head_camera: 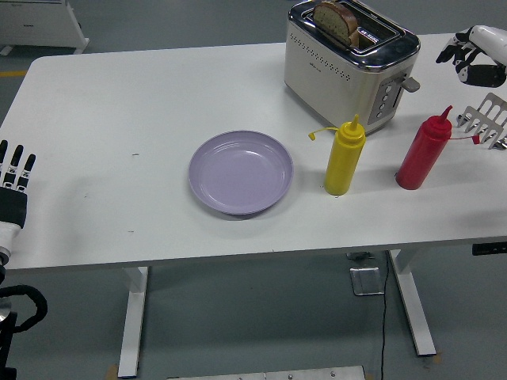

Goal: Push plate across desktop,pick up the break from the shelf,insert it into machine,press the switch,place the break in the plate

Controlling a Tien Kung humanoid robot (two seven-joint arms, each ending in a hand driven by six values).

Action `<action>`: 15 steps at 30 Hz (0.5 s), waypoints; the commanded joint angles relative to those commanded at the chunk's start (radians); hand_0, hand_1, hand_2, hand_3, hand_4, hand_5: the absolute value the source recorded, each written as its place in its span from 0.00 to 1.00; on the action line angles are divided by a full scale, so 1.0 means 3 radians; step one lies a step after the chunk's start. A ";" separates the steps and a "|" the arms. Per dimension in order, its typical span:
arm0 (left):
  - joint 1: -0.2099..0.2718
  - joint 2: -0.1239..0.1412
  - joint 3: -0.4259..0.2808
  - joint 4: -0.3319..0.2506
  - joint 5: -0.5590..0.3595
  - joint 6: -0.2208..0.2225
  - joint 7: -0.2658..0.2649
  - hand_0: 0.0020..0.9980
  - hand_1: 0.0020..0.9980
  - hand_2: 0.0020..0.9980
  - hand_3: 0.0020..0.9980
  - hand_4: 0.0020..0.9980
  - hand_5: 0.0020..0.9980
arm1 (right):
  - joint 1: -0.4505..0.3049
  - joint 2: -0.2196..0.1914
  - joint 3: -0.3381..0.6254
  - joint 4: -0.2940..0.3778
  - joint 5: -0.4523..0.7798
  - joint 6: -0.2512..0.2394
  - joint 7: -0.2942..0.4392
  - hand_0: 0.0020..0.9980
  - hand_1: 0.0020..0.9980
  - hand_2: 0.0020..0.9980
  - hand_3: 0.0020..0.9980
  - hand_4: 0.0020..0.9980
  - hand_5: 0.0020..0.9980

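— Head view first: what are the fingers doing?
— The right hand [475,57] hangs at the far right edge with fingers [451,54] loosely curled around nothing. The left hand [14,186] rests at the bench's [119,103] left edge, fingers straight and slightly spread, empty.
— And the bread?
— The bread [336,21] stands in the toaster's [348,67] slot at the far side, left of the right hand.
— What lies around?
— A metal rack [489,119] sits just below the right hand. A red bottle [422,153] stands beside the rack, a yellow bottle [344,159] in front of the toaster. The purple plate [241,172] lies mid-bench, left of the yellow bottle, apart from it.
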 joint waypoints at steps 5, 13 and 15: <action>-0.0010 -0.0006 -0.0018 0.0007 0.0002 0.0000 0.0000 0.86 0.87 0.93 0.85 0.59 1.00 | 0.0057 0.0035 -0.0067 0.0010 -0.0035 0.0014 -0.0012 0.58 0.59 0.61 0.55 0.00 0.00; -0.0026 -0.0009 -0.0028 0.0011 0.0004 -0.0001 0.0002 0.86 0.87 0.93 0.85 0.59 1.00 | 0.0117 0.0062 -0.0154 0.0023 -0.0094 0.0062 -0.0072 0.59 0.59 0.60 0.54 0.00 0.00; -0.0029 -0.0010 -0.0031 0.0013 0.0004 -0.0001 0.0002 0.86 0.87 0.93 0.85 0.59 1.00 | 0.0125 0.0067 -0.0177 0.0030 -0.0101 0.0080 -0.0082 0.59 0.59 0.60 0.54 0.00 0.00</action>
